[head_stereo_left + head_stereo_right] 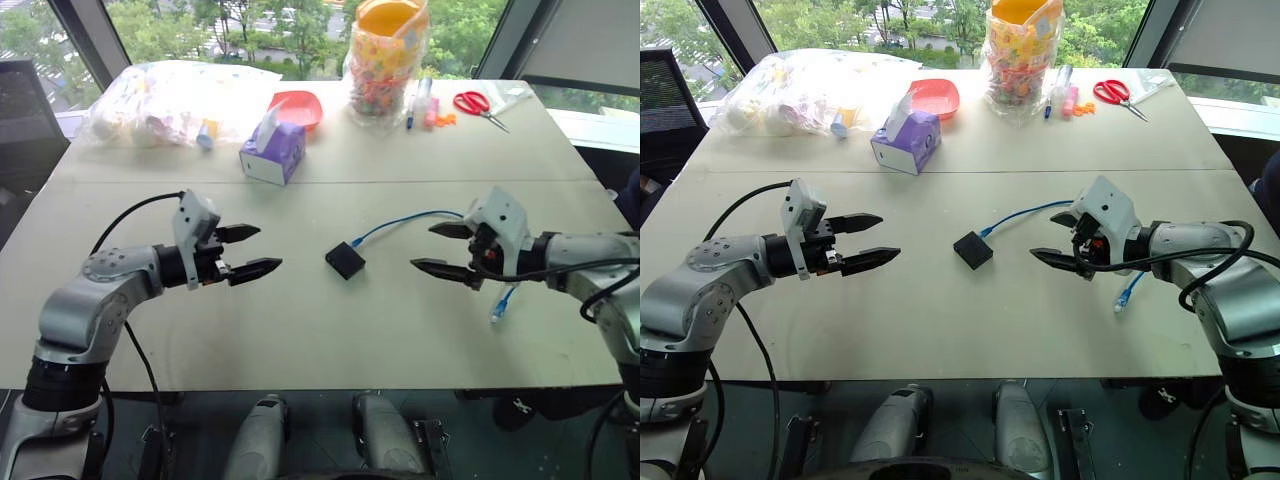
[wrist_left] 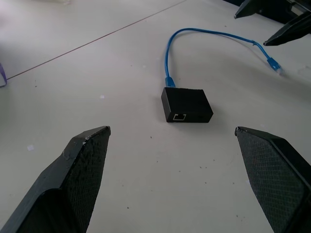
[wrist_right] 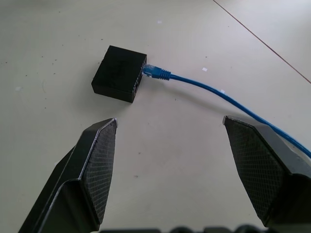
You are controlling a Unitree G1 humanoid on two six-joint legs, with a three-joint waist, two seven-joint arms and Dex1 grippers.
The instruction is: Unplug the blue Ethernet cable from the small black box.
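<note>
The small black box (image 1: pixel 345 260) lies flat in the middle of the table, with an empty port facing my left side. The blue Ethernet cable (image 1: pixel 400 221) is plugged into its far right side, arcs right behind my right gripper, and ends in a loose plug (image 1: pixel 501 305) near the table's front right. My left gripper (image 1: pixel 250 251) hovers open to the left of the box, pointing at it. My right gripper (image 1: pixel 436 248) hovers open to the right of the box, also pointing at it. Neither touches box or cable. In the wrist views the black box (image 2: pixel 186 105) (image 3: pixel 119 73) lies ahead between open fingers.
A purple tissue box (image 1: pixel 272 152), a red bowl (image 1: pixel 298 107), a clear bag of items (image 1: pixel 170 100) and a bag of colourful pieces (image 1: pixel 385 60) stand at the back. Red scissors (image 1: pixel 480 106) and pens (image 1: pixel 420 105) lie at the back right.
</note>
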